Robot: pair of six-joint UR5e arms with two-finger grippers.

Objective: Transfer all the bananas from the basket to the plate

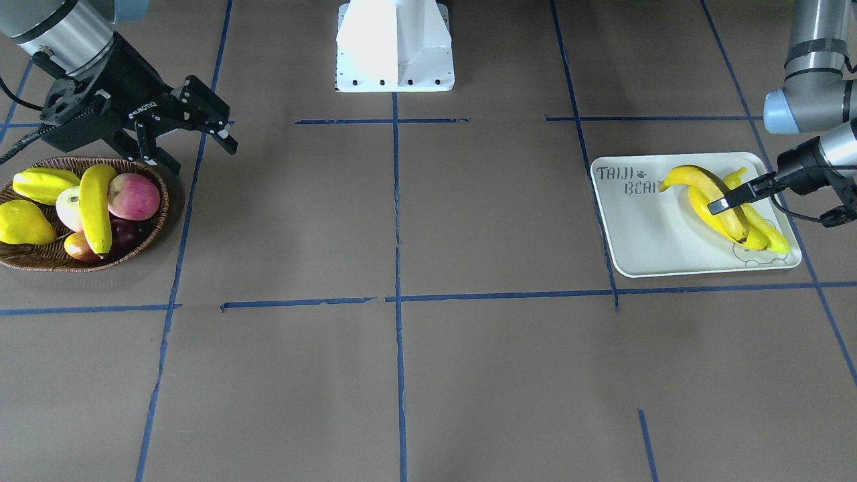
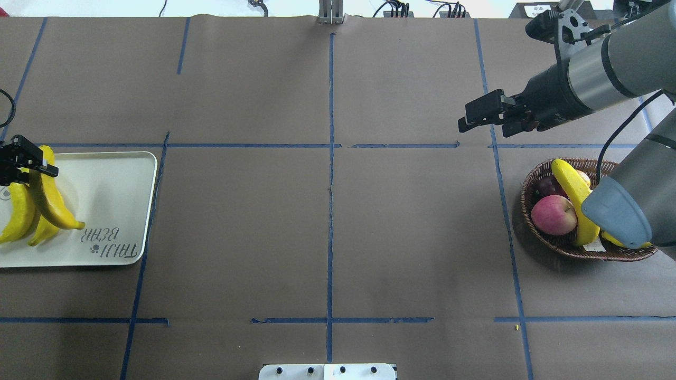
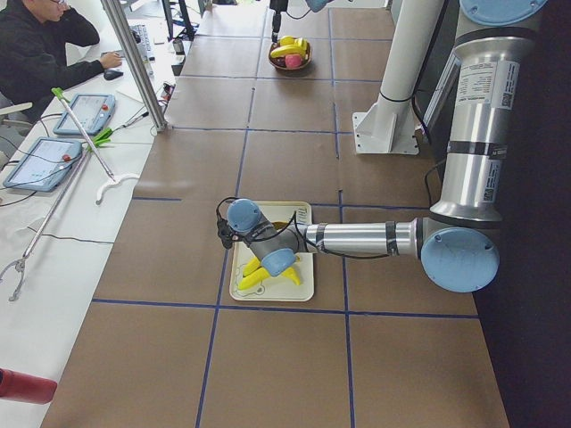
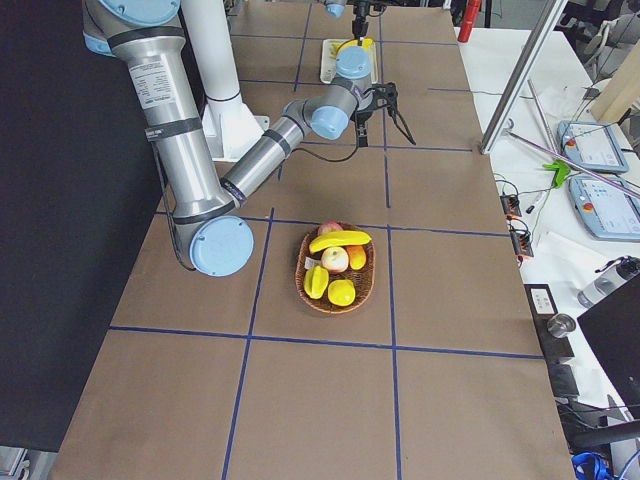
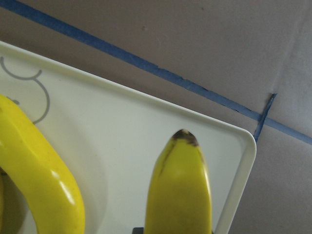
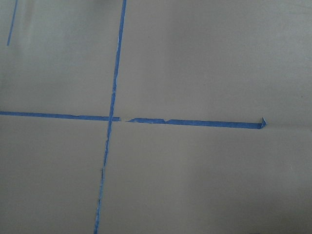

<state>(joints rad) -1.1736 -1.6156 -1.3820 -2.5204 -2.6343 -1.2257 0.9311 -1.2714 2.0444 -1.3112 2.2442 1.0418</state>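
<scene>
Only one banana (image 1: 97,207) sits in the basket (image 1: 40,261). It lies on top of the other fruit (image 1: 134,195). Its long side runs from the robot's side of the counter (image 1: 469,368) across to your side.

The right pincer (image 1: 197,154) is open and empty. It hangs up above the counter, beside the basket, on the side toward the middle. So the banana lies outward and down from it.

The left pincer (image 1: 726,201) is far off at the plate (image 1: 643,234). It is letting go of a third banana (image 1: 689,175), which lies across two more bananas (image 1: 766,235). You should send the right arm, I think.
</scene>
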